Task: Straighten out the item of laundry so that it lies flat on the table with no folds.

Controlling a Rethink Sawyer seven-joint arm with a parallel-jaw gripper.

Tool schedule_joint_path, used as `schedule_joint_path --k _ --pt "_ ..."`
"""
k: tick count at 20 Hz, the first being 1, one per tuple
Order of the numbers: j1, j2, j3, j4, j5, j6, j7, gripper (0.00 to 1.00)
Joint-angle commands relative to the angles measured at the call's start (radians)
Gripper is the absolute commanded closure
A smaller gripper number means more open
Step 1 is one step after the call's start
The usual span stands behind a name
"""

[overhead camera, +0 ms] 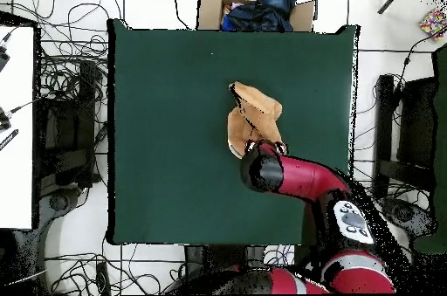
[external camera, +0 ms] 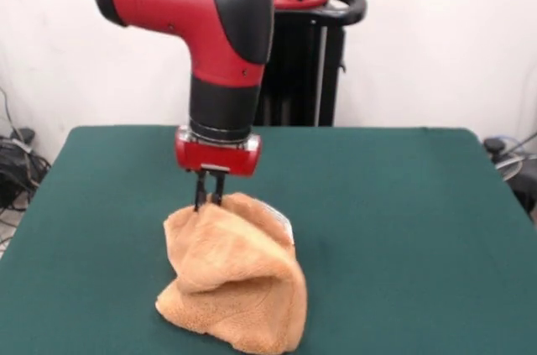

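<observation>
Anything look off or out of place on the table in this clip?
Only the towel: it is bunched into a peaked heap, the end effector pinching its top edge while it still rests on the green table, so it is folded rather than flat. Nothing is spilled or damaged.

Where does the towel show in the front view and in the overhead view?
Front view: the towel rests bunched at lower centre, pinched at its top by the gripper.
Overhead view: right of the table's centre, just above the arm's wrist.
Shared landmark: the red wrist touching the towel.
</observation>
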Motion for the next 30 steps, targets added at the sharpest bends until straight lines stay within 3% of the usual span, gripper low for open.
schedule_joint_path --k 1,6,10,15,17,21,25,30 --pt "0.065 0.022 0.048 0.026 -0.010 0.107 0.104 1.00" --pt "0.118 -0.026 -0.058 0.066 -0.007 0.103 0.149 1.00" --pt "0.262 -0.045 -0.284 0.034 -0.001 0.118 0.223 1.00" --pt "0.528 0.087 -0.629 0.018 0.105 -0.058 0.404 1.00" --pt "0.603 0.158 -0.723 0.033 0.168 -0.131 0.450 1.00" --pt "0.650 0.235 -0.760 0.080 0.270 -0.201 0.484 1.00" --pt "0.706 0.266 -0.790 0.107 0.350 -0.185 0.494 1.00" --pt "0.773 0.185 -0.789 0.131 0.375 -0.063 0.465 1.00"
